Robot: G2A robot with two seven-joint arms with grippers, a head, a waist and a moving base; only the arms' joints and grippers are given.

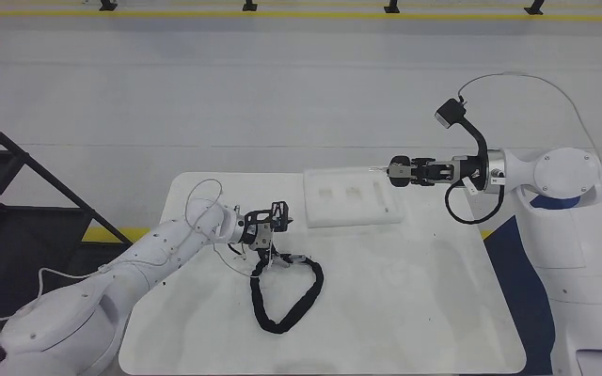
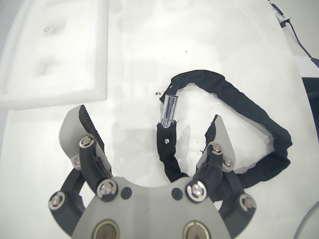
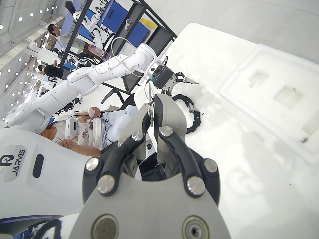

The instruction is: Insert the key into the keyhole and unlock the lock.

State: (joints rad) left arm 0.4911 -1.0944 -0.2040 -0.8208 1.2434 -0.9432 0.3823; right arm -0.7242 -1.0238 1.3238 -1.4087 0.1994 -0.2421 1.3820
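Note:
A black fabric-covered chain lock (image 1: pixel 287 291) lies looped on the white table (image 1: pixel 414 301). Its chrome cylinder end (image 2: pixel 169 111) rests between the spread fingers of my left gripper (image 2: pixel 149 125), which hovers open just above it without touching. In the top view the left gripper (image 1: pixel 275 221) is over the loop's upper end. My right gripper (image 1: pixel 395 171) is held in the air over the table's far right, shut on a small metal key (image 3: pixel 150 100) whose tip (image 1: pixel 379 170) points left toward the lock. The chain (image 3: pixel 193 119) lies far off from it.
A white foam tray (image 1: pixel 350 197) with rectangular pockets sits at the table's far edge between the two arms, and it lies beside the left gripper (image 2: pixel 49 50). A black cable (image 2: pixel 296 38) runs along the table edge. A black frame (image 1: pixel 38 179) stands to the left.

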